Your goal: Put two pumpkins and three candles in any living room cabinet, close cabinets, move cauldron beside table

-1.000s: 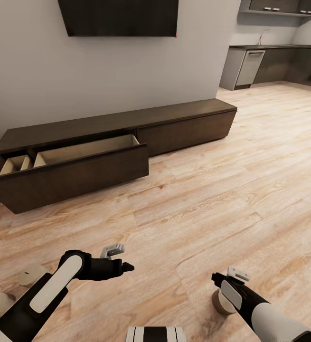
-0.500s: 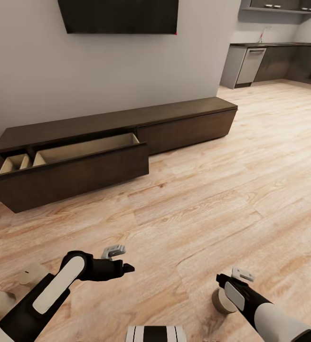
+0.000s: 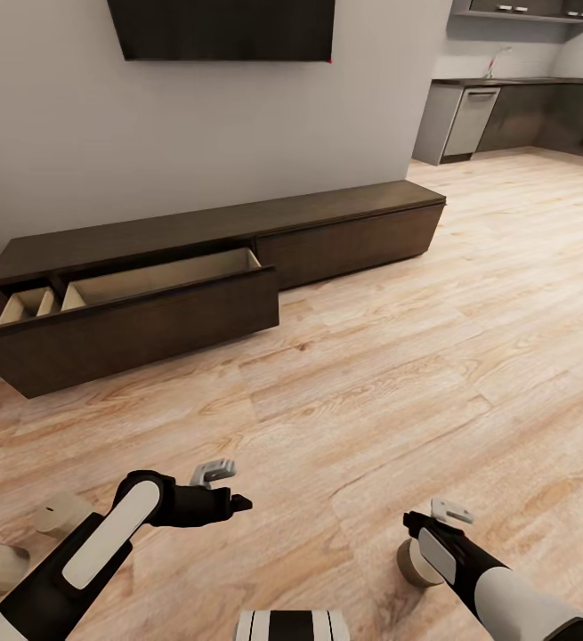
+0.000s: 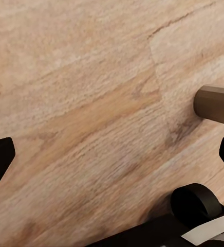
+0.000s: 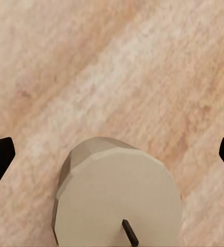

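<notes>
Standing upright on the plank floor (image 3: 433, 294), a pale candle (image 5: 117, 198) sits directly under the right gripper (image 5: 112, 154), whose fingers are spread wide and hold nothing. Left of that candle, the left gripper (image 4: 112, 154) is likewise wide open and empty. Beyond the candle, the cabinet (image 3: 211, 258) has one drawer pulled open.

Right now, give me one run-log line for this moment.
right pincer: open above pale cylindrical candle on floor | left pincer: open, empty | long dark-brown wood cabinet: one drawer open

No readable text, labels, brands, numbers or signs on anything.
</notes>
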### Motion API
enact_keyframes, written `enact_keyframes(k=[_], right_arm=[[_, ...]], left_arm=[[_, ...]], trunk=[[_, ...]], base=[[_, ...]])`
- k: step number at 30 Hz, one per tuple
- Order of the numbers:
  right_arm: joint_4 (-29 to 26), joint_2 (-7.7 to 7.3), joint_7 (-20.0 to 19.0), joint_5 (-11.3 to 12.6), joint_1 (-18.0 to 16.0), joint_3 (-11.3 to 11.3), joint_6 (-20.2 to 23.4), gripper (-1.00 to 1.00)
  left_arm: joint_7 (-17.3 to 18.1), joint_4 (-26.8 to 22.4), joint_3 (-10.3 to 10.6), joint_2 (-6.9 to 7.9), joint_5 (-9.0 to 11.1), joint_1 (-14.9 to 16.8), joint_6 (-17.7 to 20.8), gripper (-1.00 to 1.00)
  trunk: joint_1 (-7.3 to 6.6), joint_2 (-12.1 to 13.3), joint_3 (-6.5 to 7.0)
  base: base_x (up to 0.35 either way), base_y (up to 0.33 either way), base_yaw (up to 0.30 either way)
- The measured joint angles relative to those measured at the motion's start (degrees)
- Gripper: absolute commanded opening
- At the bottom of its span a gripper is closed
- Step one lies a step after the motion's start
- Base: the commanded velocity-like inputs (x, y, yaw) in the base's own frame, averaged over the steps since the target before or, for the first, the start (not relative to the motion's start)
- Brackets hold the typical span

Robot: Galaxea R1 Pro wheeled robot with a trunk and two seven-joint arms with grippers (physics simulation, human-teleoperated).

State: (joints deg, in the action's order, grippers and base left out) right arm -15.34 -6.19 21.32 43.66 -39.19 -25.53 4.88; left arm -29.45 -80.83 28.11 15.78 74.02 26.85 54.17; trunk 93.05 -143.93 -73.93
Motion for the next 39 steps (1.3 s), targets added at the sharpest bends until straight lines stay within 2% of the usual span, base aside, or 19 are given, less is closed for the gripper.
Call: enact_keyframes(k=[3, 8, 16, 21, 26, 33, 37, 39], right_arm=[[0.3, 0.01, -1.7, 0.0, 0.0, 0.0, 0.0, 1.00], [0.6, 0.08, -3.2, 0.2, 0.0, 0.1, 0.4, 1.00], [1.3, -0.01, -3.4, 0.4, 0.0, 0.2, 0.9, 1.00], [1.4, -0.12, -3.3, 0.5, 0.0, 0.2, 1.0, 1.00], [1.4, -0.03, -3.2, 0.5, 0.0, 0.2, 0.9, 1.00], [1.3, 0.00, -3.2, 0.5, 0.0, 0.2, 0.9, 1.00], [1.3, 0.00, -3.2, 0.5, 0.0, 0.2, 0.9, 1.00], [1.3, 0.01, -3.3, 0.5, 0.1, 0.2, 0.9, 1.00]], left_arm=[[0.0, 0.0, 0.0, 0.00, 0.0, 0.0, 0.0, 1.00], [0.0, 0.0, 0.0, 0.00, 0.0, 0.0, 0.0, 1.00], [0.1, 0.0, 0.0, 0.00, 0.0, 0.0, 0.0, 1.00], [0.0, -0.1, 0.0, 0.00, 0.1, 0.0, 0.0, 1.00], [0.0, -0.1, 0.0, 0.00, 0.0, 0.0, 0.0, 1.00], [0.5, -0.2, -0.1, 0.06, 0.0, 0.0, 0.0, 1.00], [1.3, -1.4, -0.4, 0.68, 0.6, 0.0, 0.4, 1.00], [2.5, -2.8, -0.7, 1.86, 1.4, -0.1, 0.7, 1.00]], trunk=[[0.00, 0.0, 0.00], [0.13, -0.1, -1.10], [0.13, -0.1, -1.11], [0.26, -0.1, -2.21], [0.26, -0.1, -2.22], [0.41, -0.2, -3.55], [0.41, -0.2, -3.55], [0.41, -0.2, -3.55]], base=[[0.000, 0.000, 0.000], [0.000, 0.000, 0.000], [0.000, 0.000, 0.000], [0.000, 0.000, 0.000], [0.000, 0.000, 0.000], [0.000, 0.000, 0.000], [0.000, 0.000, 0.000], [0.000, 0.000, 0.000]])
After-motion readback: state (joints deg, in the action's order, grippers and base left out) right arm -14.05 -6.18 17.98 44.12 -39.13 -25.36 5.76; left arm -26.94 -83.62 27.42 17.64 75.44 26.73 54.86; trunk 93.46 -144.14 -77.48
